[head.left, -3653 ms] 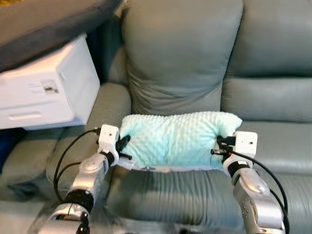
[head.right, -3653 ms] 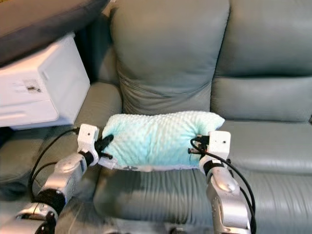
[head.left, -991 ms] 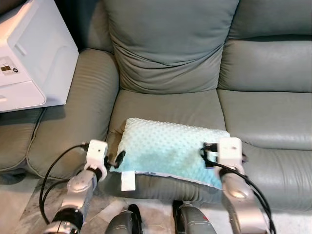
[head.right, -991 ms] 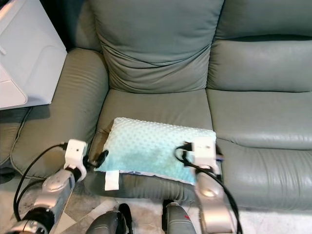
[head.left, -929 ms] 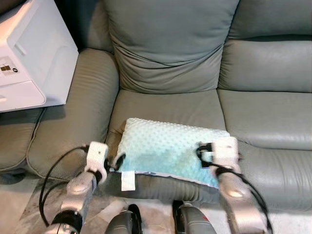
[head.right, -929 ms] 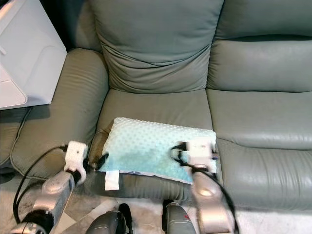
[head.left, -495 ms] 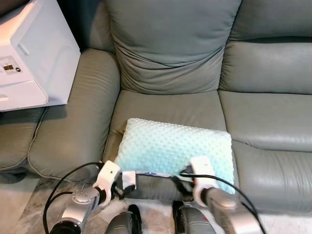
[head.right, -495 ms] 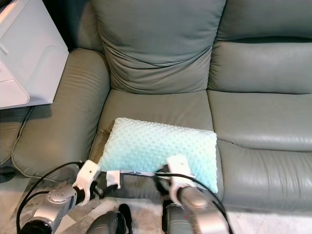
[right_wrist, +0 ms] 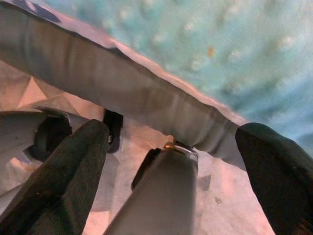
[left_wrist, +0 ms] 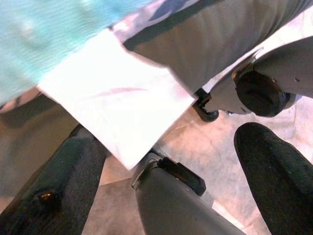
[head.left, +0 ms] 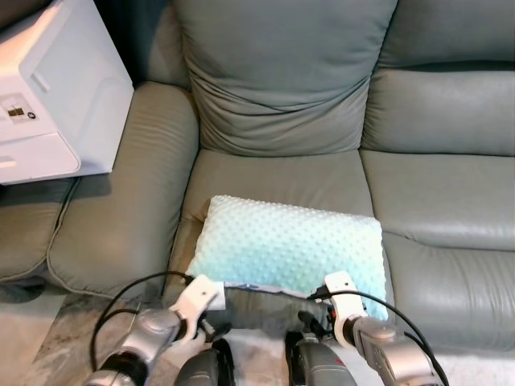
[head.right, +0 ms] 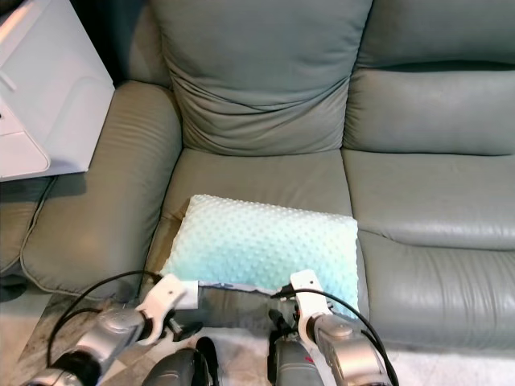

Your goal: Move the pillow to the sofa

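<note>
A mint-green dotted pillow (head.left: pixel 290 249) lies flat on the left seat of the grey sofa (head.left: pixel 434 201), its white label (left_wrist: pixel 112 112) hanging over the seat's front edge. My left gripper (head.left: pixel 209 327) sits low in front of that edge, just below the pillow's near left corner, open and holding nothing. My right gripper (head.left: pixel 315 322) is below the pillow's near right side, also open and empty. In the right wrist view the pillow (right_wrist: pixel 220 44) rests above the seat's front edge (right_wrist: pixel 122 93), apart from the fingers (right_wrist: pixel 58 181).
A white box-like appliance (head.left: pixel 48 96) stands at the left beside the sofa's armrest (head.left: pixel 129 201). The back cushion (head.left: pixel 282 72) rises behind the pillow. My own legs (head.left: pixel 201 370) stand on the pale floor close to the sofa's front.
The pillow, earlier held up between both grippers, now lies on the seat. Both grippers have let go and drawn back and down to the sofa's front edge.
</note>
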`<state>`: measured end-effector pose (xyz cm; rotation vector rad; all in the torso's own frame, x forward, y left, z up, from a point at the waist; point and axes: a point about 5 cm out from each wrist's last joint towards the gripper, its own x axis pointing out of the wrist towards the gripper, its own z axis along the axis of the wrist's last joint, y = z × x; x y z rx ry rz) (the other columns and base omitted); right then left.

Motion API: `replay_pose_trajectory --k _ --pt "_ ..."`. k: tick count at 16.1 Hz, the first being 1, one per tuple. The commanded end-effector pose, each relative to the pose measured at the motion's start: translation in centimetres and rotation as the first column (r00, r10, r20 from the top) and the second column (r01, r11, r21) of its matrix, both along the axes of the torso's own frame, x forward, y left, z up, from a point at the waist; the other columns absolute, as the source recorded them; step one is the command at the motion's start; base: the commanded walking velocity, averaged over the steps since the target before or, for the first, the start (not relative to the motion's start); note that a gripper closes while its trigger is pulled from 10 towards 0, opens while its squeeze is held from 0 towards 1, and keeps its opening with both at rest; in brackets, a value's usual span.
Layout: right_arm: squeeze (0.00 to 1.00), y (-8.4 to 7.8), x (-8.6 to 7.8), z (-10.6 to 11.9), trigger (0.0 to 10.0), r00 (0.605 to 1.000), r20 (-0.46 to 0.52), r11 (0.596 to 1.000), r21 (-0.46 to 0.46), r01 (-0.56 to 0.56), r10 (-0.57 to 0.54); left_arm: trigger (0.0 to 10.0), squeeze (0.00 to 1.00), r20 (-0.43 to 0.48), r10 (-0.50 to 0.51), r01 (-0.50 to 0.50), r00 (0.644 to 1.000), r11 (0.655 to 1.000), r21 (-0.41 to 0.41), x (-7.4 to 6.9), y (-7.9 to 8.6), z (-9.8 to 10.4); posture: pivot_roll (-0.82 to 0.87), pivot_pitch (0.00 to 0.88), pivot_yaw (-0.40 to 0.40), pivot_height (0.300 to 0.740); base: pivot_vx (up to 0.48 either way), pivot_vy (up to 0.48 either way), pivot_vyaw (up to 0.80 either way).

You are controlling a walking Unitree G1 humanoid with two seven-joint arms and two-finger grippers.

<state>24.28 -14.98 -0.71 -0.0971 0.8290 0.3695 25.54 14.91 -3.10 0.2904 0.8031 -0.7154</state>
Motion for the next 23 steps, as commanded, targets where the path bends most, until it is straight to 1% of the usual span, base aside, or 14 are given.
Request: replay_pose_trajectory --k 1,2,4,6,9,11,12,14,16,19,21,23 --pt "0.00 -0.2 -1.2 -1.4 10.0 0.999 -0.052 1.000 -0.001 -0.001 0.001 10.0 0.00 -0.042 0.011 -0.009 0.999 0.999 0.045 -1.0 0.6 -0.9 -0.10 0.300 0.077 0.740 0.000 0.000 0.00" --pt "0.00 -0.2 -1.3 -2.1 10.0 0.999 -0.051 1.000 0.013 -0.001 0.002 10.0 0.00 -0.019 0.030 -0.029 0.999 0.998 0.047 -0.5 0.4 -0.7 -0.10 0.306 0.078 0.740 0.000 0.000 0.00" --pt "0.00 -0.3 -1.5 -2.6 10.0 0.999 -0.042 1.000 0.018 0.001 0.000 10.0 0.00 -0.008 0.046 -0.046 0.999 0.998 0.044 -0.2 0.2 -0.6 -0.10 0.308 0.079 0.740 0.000 0.000 0.00" --pt "0.00 -0.5 -2.0 -3.6 10.0 0.998 -0.053 0.999 0.025 0.029 -0.028 10.0 0.00 0.026 0.067 -0.069 0.997 0.995 0.076 0.4 0.0 -0.3 -0.09 0.318 0.084 0.740 0.000 0.000 0.00" --pt "0.00 -0.9 -1.8 -4.2 10.0 0.998 -0.006 0.998 -0.008 0.060 -0.060 10.0 0.00 0.084 0.095 -0.103 0.992 0.990 0.094 1.4 -0.6 0.3 -0.09 0.324 0.091 0.740 0.000 0.000 0.00" --pt "0.00 -1.0 -1.6 -4.3 10.0 0.997 0.033 0.998 -0.010 0.065 -0.065 10.0 0.00 0.098 0.105 -0.115 0.990 0.988 0.102 1.7 -0.8 0.4 -0.08 0.326 0.092 0.740 0.000 0.000 0.00" --pt "0.00 -1.0 -1.6 -4.3 10.0 0.997 0.033 0.998 -0.010 0.065 -0.065 10.0 0.00 0.098 0.105 -0.115 0.990 0.988 0.102 1.7 -0.8 0.4 -0.08 0.326 0.092 0.740 0.000 0.000 0.00" --pt "0.00 -1.4 -1.1 -4.3 10.0 0.990 0.058 0.992 -0.002 0.129 -0.129 10.0 0.00 0.132 0.147 -0.158 0.980 0.984 0.084 2.5 -1.4 1.0 -0.07 0.331 0.099 0.740 0.000 0.000 0.00" --pt "0.00 -1.6 -0.5 -4.1 10.0 0.982 0.082 0.986 -0.005 0.168 -0.167 10.0 0.00 0.151 0.143 -0.158 0.978 0.983 0.092 2.8 -1.9 1.2 -0.06 0.337 0.103 0.740 0.000 0.000 0.00" --pt "0.00 -2.0 0.2 -3.9 10.0 0.976 0.087 0.979 -0.023 0.201 -0.198 10.0 0.00 0.162 0.157 -0.174 0.974 0.980 0.095 3.2 -2.1 1.5 -0.05 0.342 0.105 0.740 0.000 0.000 0.00" --pt "0.00 -2.3 0.9 -3.5 10.0 0.972 0.107 0.976 -0.044 0.212 -0.207 10.0 0.00 0.181 0.173 -0.192 0.968 0.976 0.098 3.6 -2.2 1.8 -0.04 0.352 0.109 0.740 0.000 0.000 0.00" --pt "0.00 -2.6 1.4 -3.1 10.0 0.968 0.129 0.973 -0.061 0.225 -0.215 10.0 0.00 0.194 0.176 -0.200 0.965 0.973 0.116 3.7 -2.1 1.9 -0.04 0.357 0.111 0.740 0.000 0.000 0.00"
